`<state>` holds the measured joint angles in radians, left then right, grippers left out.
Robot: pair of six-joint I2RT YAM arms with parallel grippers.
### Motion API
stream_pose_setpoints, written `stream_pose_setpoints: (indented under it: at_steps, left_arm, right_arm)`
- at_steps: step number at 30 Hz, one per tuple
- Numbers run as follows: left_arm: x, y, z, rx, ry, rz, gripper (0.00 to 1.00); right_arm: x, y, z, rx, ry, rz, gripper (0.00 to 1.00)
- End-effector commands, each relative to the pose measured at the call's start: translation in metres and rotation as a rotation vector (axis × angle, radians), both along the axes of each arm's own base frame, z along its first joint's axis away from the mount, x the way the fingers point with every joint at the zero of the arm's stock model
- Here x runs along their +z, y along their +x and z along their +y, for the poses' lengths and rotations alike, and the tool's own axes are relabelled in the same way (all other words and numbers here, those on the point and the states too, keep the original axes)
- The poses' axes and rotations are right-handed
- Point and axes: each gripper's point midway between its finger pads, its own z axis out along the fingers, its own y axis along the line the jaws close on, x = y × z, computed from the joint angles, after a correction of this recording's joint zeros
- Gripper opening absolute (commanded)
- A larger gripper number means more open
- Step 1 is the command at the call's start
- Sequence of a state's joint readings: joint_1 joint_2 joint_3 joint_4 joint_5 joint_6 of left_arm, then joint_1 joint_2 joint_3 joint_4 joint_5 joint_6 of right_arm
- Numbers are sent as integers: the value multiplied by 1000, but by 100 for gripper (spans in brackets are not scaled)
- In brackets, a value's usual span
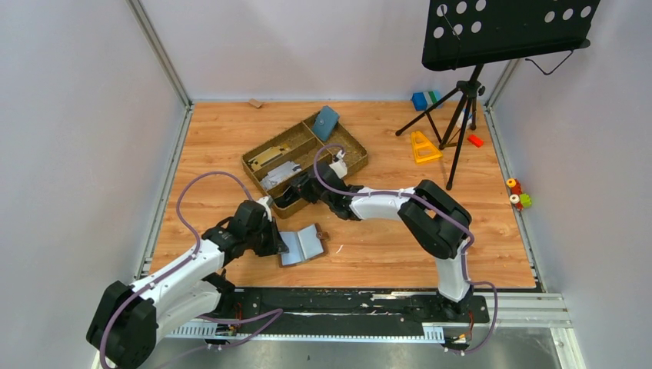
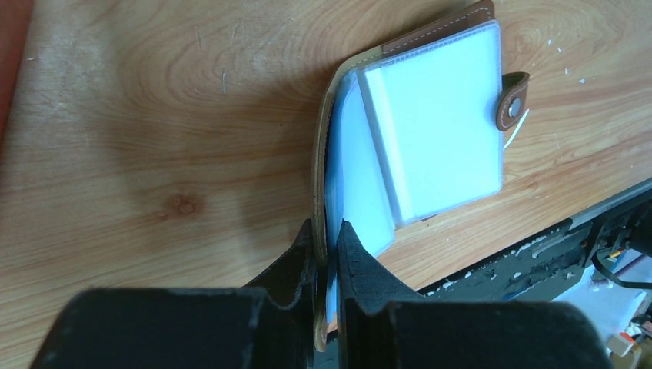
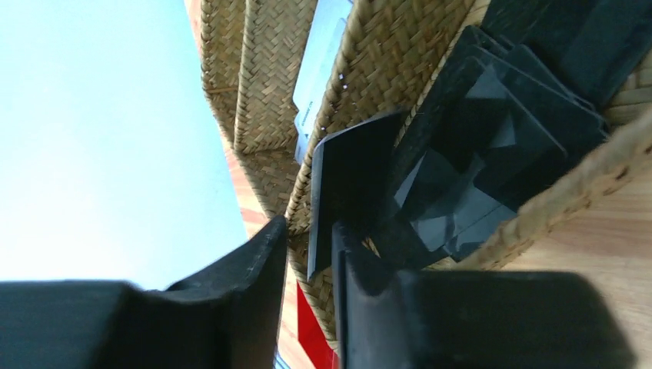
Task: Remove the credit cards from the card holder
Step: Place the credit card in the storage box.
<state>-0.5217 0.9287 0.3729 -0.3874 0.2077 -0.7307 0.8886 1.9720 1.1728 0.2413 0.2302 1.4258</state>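
Observation:
The brown card holder (image 1: 305, 244) lies open on the table, grey inside with clear sleeves (image 2: 438, 131) fanned out and a snap tab (image 2: 513, 98) at its edge. My left gripper (image 2: 327, 231) is shut on its brown cover and one sleeve, at the holder's left side (image 1: 281, 240). My right gripper (image 1: 298, 192) hangs over the near compartment of the woven basket (image 1: 281, 138). Its jaws stand slightly apart: a dark card (image 3: 350, 184) leans on the right finger, with a gap to the left finger. Several dark cards (image 3: 492, 146) lie in that compartment.
A blue-teal pouch (image 1: 327, 121) stands in the basket's far corner and light cards (image 1: 278, 173) lie in another compartment. A black music stand on a tripod (image 1: 461, 115), a yellow triangle (image 1: 422, 147), blocks (image 1: 424, 100) and small toys (image 1: 517, 194) occupy the right side.

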Motion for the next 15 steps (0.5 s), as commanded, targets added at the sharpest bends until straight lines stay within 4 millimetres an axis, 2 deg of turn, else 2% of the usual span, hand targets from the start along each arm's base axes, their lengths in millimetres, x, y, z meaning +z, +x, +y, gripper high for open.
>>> stream_pose_setpoints:
  at_steps: [1,3,5,8,11,15]
  left_arm:
    - [6,4,-2,-11,-22,-37,0]
    - [5,3,-2,-12,-24,-33,0]
    - [5,2,-3,-13,-33,-33,0]
    - [5,2,-4,-11,-39,-32,0]
    - [5,3,-4,-8,-36,-33,0]
    - [8,5,-3,-5,-33,-44,0]
  right_arm:
    - [31,10,14,16,59,-75,37]
    - [36,11,3,1,34,-100,58]
    - [43,13,-12,-20,-11,-130,69]
    - [53,17,-36,-31,-116,-180,72]
    - [50,20,-62,-19,-260,-173,74]
    - [26,10,-95,-30,-413,-29,84]
